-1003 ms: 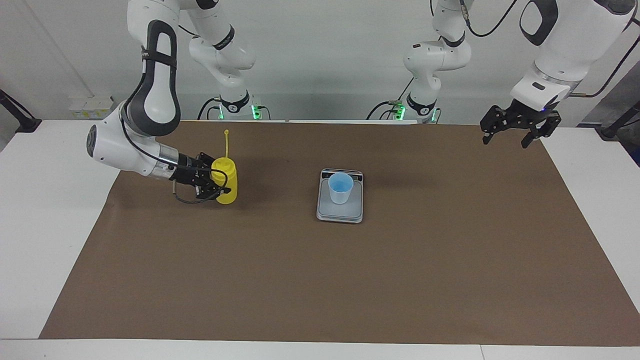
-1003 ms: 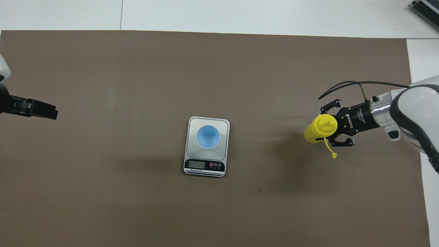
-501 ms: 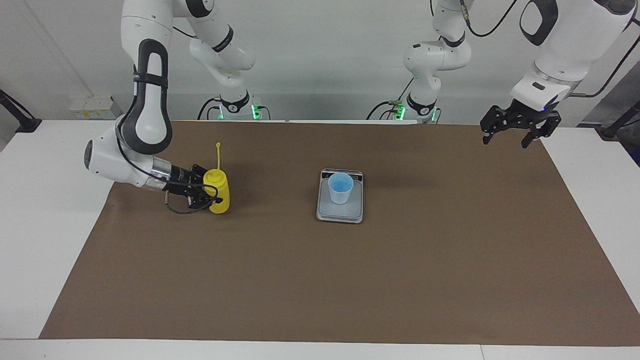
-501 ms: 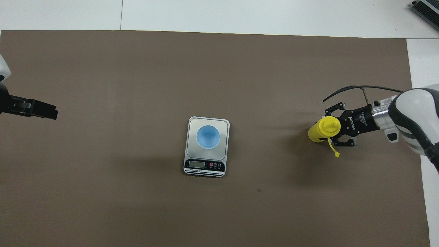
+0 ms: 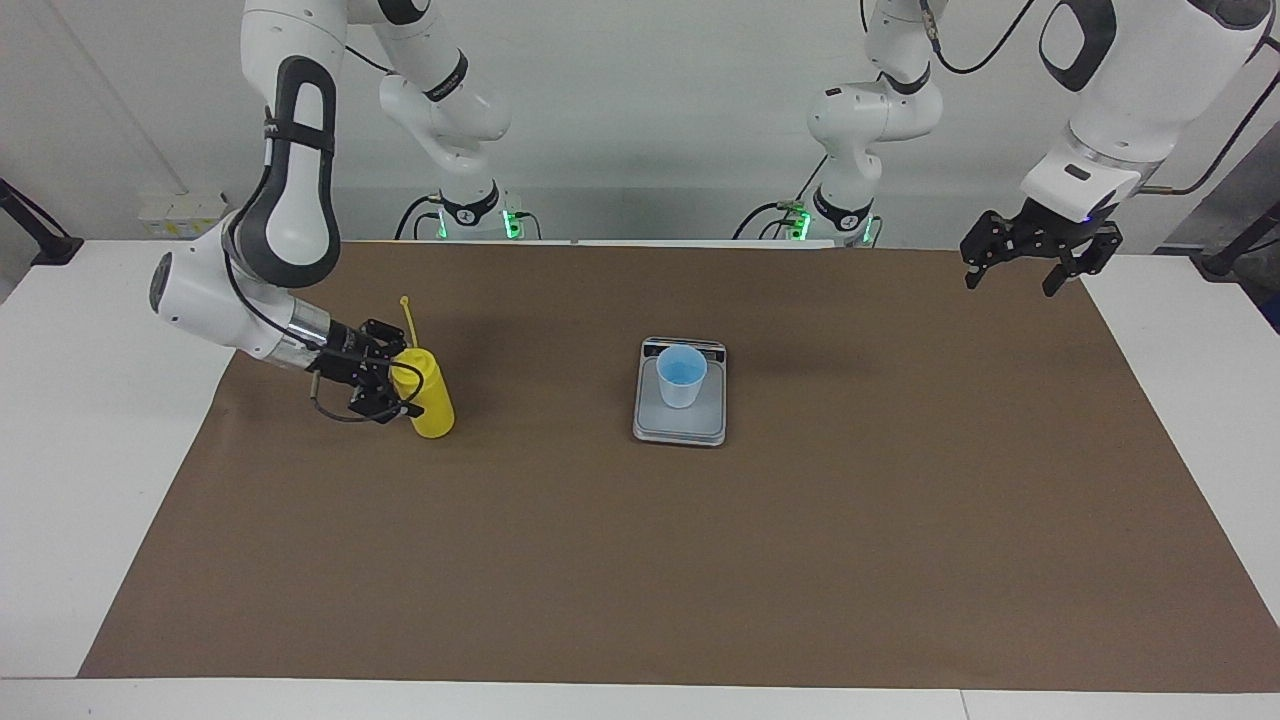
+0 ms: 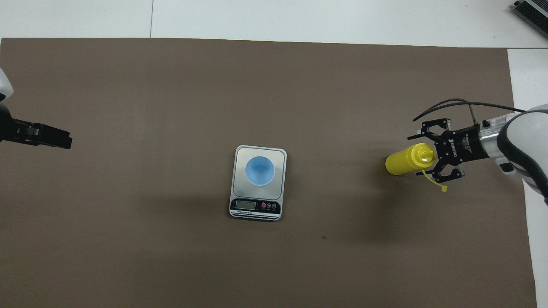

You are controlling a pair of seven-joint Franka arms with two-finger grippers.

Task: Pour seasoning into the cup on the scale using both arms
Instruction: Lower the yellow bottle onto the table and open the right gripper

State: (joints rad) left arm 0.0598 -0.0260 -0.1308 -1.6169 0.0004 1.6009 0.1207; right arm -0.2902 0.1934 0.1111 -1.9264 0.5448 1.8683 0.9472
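Observation:
The yellow seasoning bottle (image 5: 428,400) stands on the brown mat toward the right arm's end of the table, upright, and also shows in the overhead view (image 6: 400,161). My right gripper (image 5: 398,378) is low beside the bottle, open, with its tips astride the bottle's shoulder (image 6: 431,154). The light blue cup (image 5: 681,375) stands upright on the silver-grey scale (image 5: 680,428) at mid-table, and both show in the overhead view, the cup (image 6: 259,170) on the scale (image 6: 255,206). My left gripper (image 5: 1010,280) waits open, raised over the mat's corner at the left arm's end (image 6: 64,140).
A brown mat (image 5: 700,560) covers most of the white table. The scale's dark display strip faces the robots. Both arm bases stand at the table's edge.
My right gripper opened and let go of the bottle. The bottle now stands on the mat and the gripper is still astride it. Left arm unmoved.

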